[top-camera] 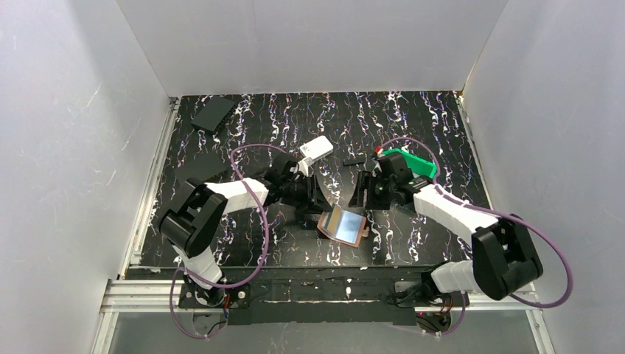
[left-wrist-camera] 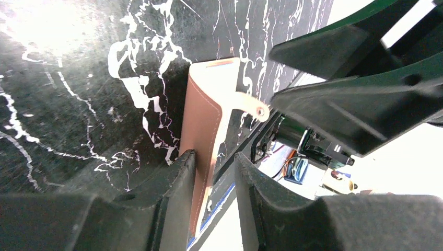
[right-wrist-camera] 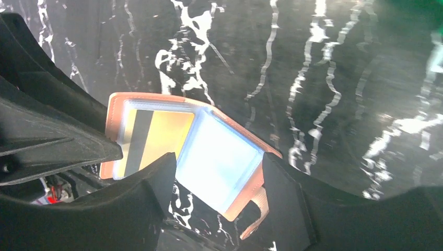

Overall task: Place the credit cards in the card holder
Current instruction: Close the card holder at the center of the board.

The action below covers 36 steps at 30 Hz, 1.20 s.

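Near the front edge of the table [top-camera: 243, 251], the card holder [top-camera: 343, 225] lies open, one credit card [right-wrist-camera: 156, 141] pocketed. My left gripper [left-wrist-camera: 214, 157] loosely straddles its flap and my right gripper [right-wrist-camera: 219, 167] stands spread; I'd lift both straight up, not snagging leather.

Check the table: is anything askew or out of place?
The card holder is not lying flat: one flap stands on edge between the fingers of the left tool, its snap tab sticking out. A dark flat piece lies alone at the far left corner.
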Available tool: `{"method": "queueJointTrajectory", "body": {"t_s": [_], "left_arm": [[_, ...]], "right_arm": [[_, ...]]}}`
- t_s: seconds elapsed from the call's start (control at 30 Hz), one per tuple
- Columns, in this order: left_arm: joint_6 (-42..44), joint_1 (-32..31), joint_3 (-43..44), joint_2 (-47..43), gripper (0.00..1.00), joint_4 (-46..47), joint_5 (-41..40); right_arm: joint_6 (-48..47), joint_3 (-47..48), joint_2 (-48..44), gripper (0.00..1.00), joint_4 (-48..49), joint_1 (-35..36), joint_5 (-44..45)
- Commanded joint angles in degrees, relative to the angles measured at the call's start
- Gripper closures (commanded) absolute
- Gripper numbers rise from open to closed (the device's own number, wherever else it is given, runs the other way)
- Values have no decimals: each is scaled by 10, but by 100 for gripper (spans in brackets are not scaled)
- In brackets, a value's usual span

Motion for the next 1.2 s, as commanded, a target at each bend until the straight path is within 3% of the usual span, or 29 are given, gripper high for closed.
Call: {"method": "queueJointTrajectory", "body": {"t_s": [0.0,0.33,0.53,0.8,1.0,1.17], "left_arm": [[7,-22,24,14,68,-4,18],[-9,-57,53,7,67,-1,8],[-12,-63,53,4,67,0,-7],[-10,-63,40,-6,66,0,-11],[-6,-51,24,-31,65,-3,-25],[1,-28,8,-28,64,-7,-11]], "right_arm": [[-40,-8,-43,29,-68,-27,10],[15,-93,-37,58,30,-28,-79],[88,-146,5,71,205,-21,-150],[162,-125,98,74,362,14,-178],[194,-86,149,74,420,44,-187],[152,-60,154,70,358,43,-171]]}}
